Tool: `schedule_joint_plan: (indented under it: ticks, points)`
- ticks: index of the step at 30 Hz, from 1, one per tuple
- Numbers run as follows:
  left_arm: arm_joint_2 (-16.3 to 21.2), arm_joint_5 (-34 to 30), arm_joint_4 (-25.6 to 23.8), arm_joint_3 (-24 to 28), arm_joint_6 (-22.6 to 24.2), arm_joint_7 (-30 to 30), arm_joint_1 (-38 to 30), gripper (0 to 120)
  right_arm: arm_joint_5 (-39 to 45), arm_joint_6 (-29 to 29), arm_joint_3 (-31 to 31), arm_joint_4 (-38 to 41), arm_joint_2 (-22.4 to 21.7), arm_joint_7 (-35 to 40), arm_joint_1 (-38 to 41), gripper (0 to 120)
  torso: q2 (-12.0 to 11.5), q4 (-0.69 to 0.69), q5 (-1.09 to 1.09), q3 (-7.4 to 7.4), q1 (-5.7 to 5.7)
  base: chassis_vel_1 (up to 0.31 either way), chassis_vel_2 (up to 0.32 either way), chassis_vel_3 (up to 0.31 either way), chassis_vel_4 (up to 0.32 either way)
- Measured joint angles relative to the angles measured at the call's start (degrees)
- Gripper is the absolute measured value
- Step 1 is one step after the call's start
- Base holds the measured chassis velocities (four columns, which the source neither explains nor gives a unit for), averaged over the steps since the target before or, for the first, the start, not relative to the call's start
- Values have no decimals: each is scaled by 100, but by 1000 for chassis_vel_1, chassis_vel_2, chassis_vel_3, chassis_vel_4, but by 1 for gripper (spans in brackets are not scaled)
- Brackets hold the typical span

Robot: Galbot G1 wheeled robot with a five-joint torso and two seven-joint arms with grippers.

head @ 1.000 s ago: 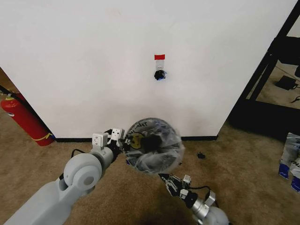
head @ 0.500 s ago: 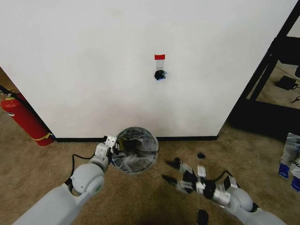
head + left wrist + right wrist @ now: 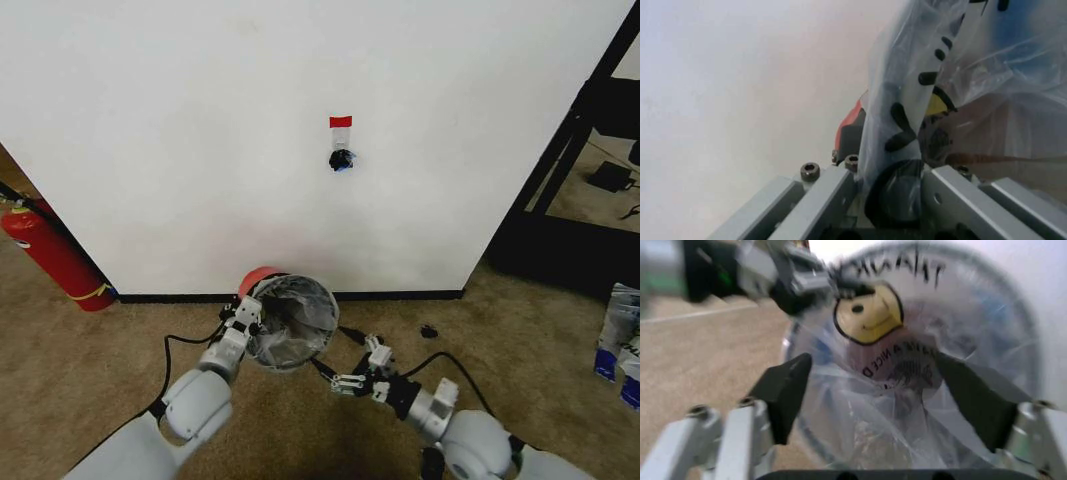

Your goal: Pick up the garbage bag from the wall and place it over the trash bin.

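My left gripper (image 3: 250,312) pinches the garbage bag (image 3: 292,320) at the trash bin (image 3: 262,280) rim, 9 o'clock, anchoring it. Right gripper (image 3: 352,362) spread wide at 4 o'clock, ready to stretch.

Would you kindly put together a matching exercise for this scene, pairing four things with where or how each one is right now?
Things:
1. garbage bag
2. left gripper
3. right gripper
4. fire extinguisher

States:
A. open, facing the bin from the carpet side
B. red, beside the wall at far left
C. draped over the trash bin
D. shut on the bag at the bin's rim

Pairs: 1-C, 2-D, 3-A, 4-B
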Motion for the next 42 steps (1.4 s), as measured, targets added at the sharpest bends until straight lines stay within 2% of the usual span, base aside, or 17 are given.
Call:
schedule_joint_plan:
  ticks: [5,11,13,16,19,29,42]
  points:
    - [7,165,-282,-16,-18,26,201,0,-334,-70,-231,-357,191,198,290,50,0,0,0,0,0,0,0,0,0]
    - [37,393,-361,-32,-144,88,203,0,-442,-84,-265,-629,183,-323,397,27,0,-1,-1,0,0,0,0,0,0]
    - [41,415,-394,-30,-153,98,202,0,-418,-48,-263,-696,190,-474,415,24,0,-1,-1,0,0,0,0,0,0]
    - [48,438,-562,-4,-153,147,212,0,-151,292,-259,-938,265,-975,479,11,0,0,1,0,0,0,0,0,0]
    - [60,517,-680,8,-148,232,216,0,5,447,-253,-995,294,-1069,503,0,0,-1,0,0,0,0,0,0,0]
    - [80,651,-632,19,-210,279,243,0,85,519,-189,-992,297,-1114,543,0,0,0,0,0,0,0,0,0,0]
    - [96,1224,-731,77,-393,470,261,0,141,339,-394,-1304,348,-1102,964,0,0,0,0,0,0,0,0,0,0]
